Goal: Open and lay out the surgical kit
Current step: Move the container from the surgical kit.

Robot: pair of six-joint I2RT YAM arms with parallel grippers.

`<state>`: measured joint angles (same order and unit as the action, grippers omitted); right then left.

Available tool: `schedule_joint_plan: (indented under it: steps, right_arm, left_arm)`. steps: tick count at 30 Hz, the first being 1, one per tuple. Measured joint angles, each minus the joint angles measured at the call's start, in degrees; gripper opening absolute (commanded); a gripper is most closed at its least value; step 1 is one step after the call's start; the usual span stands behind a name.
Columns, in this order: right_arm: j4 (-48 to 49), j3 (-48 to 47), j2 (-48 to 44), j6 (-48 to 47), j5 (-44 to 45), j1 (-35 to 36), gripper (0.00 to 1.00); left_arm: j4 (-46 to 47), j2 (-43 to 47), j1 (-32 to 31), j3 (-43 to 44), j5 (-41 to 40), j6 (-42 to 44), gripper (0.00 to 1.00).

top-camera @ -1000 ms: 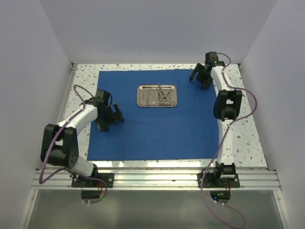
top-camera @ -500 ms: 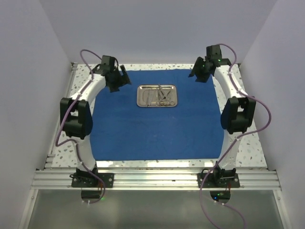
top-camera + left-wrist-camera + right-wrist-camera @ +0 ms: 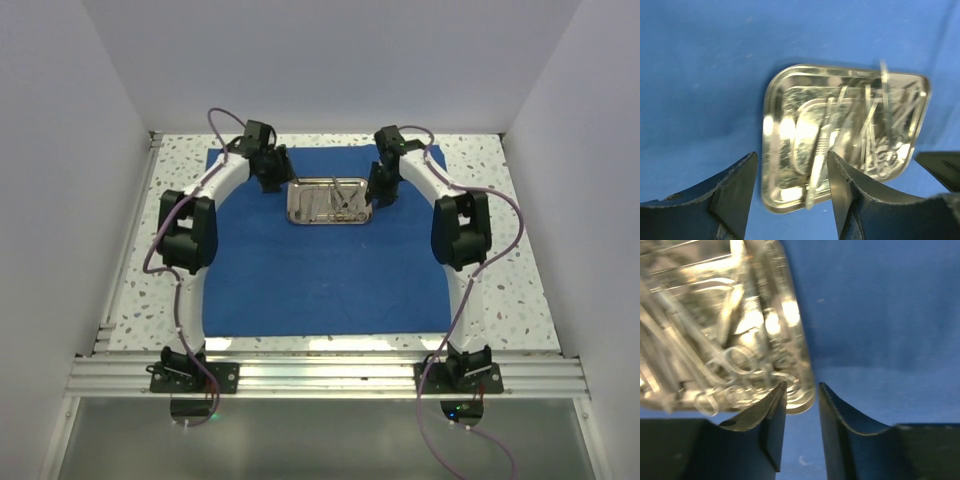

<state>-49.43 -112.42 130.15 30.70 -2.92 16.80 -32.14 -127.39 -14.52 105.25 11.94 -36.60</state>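
The royal-blue cloth [image 3: 320, 280] lies spread flat on the table. The steel tray [image 3: 330, 201] sits on its far middle and holds several slender silver instruments [image 3: 335, 203]. My left gripper [image 3: 278, 182] is at the tray's left end. In the left wrist view it is open [image 3: 791, 160], with the tray [image 3: 785, 125] and its instruments [image 3: 875, 130] just beyond the fingers. My right gripper [image 3: 378, 192] is at the tray's right end. In the right wrist view it is open [image 3: 802, 387], with a corner of the tray's rim [image 3: 802, 370] between the fingers. The instruments [image 3: 715, 340] look blurred.
Speckled tabletop [image 3: 520, 290] shows around the cloth. White walls close in the left, right and far sides. An aluminium rail [image 3: 320, 375] runs along the near edge, where the arm bases are bolted.
Both arms have swung in from the cloth's far corners to the two ends of the tray. A second ago the left gripper was at the cloth's left side. The cloth and tray have not moved.
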Motion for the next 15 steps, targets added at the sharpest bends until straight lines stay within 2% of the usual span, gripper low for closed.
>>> schedule_joint_plan:
  steps: [5, 15]
  right_arm:
    - [-3.50, -4.31, 3.93, -0.76, 4.02, -1.03, 0.42]
    - [-4.63, -7.39, 6.12, -1.18, 5.97, -1.20, 0.40]
  left_arm:
    - [0.02, -0.37, -0.55, 2.27, 0.20, 0.39, 0.59]
    - [-1.16, -2.91, -0.50, 2.56, -0.48, 2.03, 0.49]
